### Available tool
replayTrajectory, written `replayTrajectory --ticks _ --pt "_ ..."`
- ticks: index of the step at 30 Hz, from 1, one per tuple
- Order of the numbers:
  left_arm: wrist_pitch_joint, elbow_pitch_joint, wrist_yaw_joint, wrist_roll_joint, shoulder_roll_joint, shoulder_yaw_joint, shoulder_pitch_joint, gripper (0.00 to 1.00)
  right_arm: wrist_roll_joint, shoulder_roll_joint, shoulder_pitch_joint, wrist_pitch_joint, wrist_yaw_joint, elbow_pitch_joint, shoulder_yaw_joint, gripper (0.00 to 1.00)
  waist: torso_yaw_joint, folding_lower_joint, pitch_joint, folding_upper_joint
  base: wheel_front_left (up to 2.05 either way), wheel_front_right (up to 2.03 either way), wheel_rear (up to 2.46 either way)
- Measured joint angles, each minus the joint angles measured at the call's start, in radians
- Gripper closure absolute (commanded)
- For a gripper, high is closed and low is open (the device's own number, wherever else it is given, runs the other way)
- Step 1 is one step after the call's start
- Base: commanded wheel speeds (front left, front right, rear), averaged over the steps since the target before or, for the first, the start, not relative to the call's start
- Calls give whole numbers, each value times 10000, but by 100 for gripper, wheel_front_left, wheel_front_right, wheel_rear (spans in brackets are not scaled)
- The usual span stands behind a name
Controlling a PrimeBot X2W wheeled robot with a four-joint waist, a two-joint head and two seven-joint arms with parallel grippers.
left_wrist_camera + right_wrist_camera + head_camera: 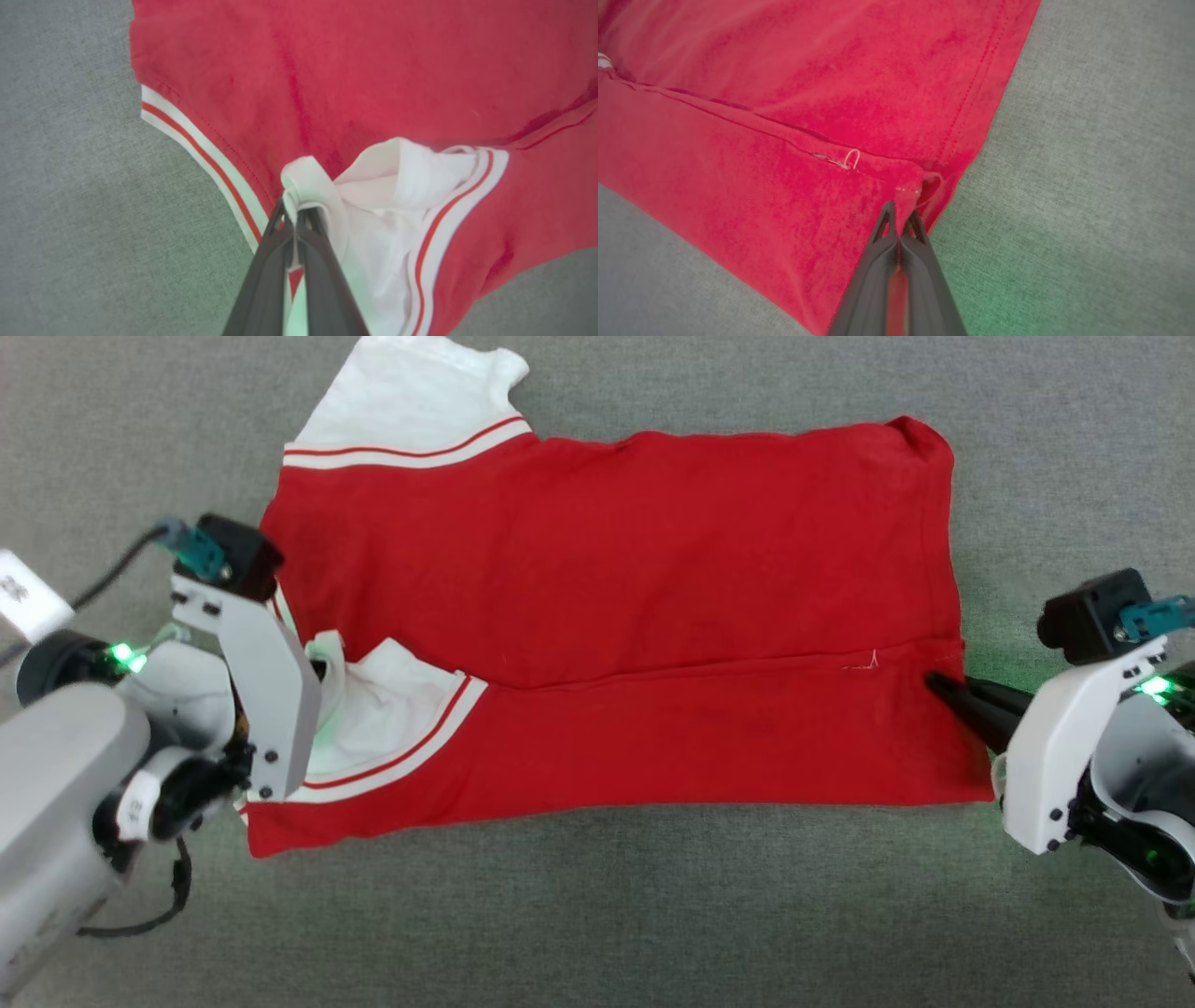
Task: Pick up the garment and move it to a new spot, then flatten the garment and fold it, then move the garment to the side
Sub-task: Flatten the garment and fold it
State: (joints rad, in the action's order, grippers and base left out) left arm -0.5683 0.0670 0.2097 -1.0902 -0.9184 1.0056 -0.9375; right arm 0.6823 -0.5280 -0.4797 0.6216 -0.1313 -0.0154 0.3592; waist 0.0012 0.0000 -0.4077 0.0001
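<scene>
Shirt lay stretched left to right (near strip folded over), each end pinched: left claw clenched on the white sleeve, right claw on the hem.

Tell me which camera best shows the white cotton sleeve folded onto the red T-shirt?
The left wrist view: the white cotton sleeve sits close up, its edge pinched by the shut left gripper. The head view shows it partly behind the left arm's white bracket. The right wrist view catches a sliver of striped trim.
</scene>
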Motion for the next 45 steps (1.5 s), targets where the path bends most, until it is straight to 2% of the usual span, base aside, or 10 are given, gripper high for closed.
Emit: replayTrajectory --ticks 1,3,5,6,7,10,21,31,37,45 --pt "-52 107 0 -115 63 -31 -51 96 36 36 -84 27 0 -75 48 100 -1 0 1 0 0 0 0" --pt "-222 257 -25 -171 102 -21 -114 70 52 40 -224 33 0 -236 104 100 11 0 34 0 0 0 0" --pt "-299 349 50 -360 150 -104 -128 6 180 58 -286 40 0 -368 165 100 33 0 98 0 0 0 0" --pt "-316 349 104 -370 159 -119 -157 0 201 63 -327 44 0 -424 219 100 47 0 140 0 0 0 0" --pt "-374 349 132 -466 176 -196 -170 0 201 54 -364 38 0 -474 253 72 61 0 186 -1 0 0 0" --pt "-518 234 290 -516 90 -180 -174 0 199 -25 -433 109 0 -677 385 0 108 0 362 0 0 0 0" --pt "416 -736 965 -351 -255 -445 288 0 8 -213 -563 -752 0 -635 623 0 297 0 1261 0 0 0 0" --pt "1415 -1900 1960 -790 -564 -640 1769 0 -1243 -314 518 -3358 -2 334 -242 0 424 0 2132 0 0 0 0" --pt "1185 -2240 2449 -1599 -1093 -849 2466 0 -2111 345 1560 -4301 -2 1369 -1436 0 200 0 2376 0 0 0 0" --pt "-15 -1975 2834 -3001 -1440 -1129 2695 0 -2635 1459 2635 -3860 0 2842 -2535 0 -563 0 2232 0 0 0 0"
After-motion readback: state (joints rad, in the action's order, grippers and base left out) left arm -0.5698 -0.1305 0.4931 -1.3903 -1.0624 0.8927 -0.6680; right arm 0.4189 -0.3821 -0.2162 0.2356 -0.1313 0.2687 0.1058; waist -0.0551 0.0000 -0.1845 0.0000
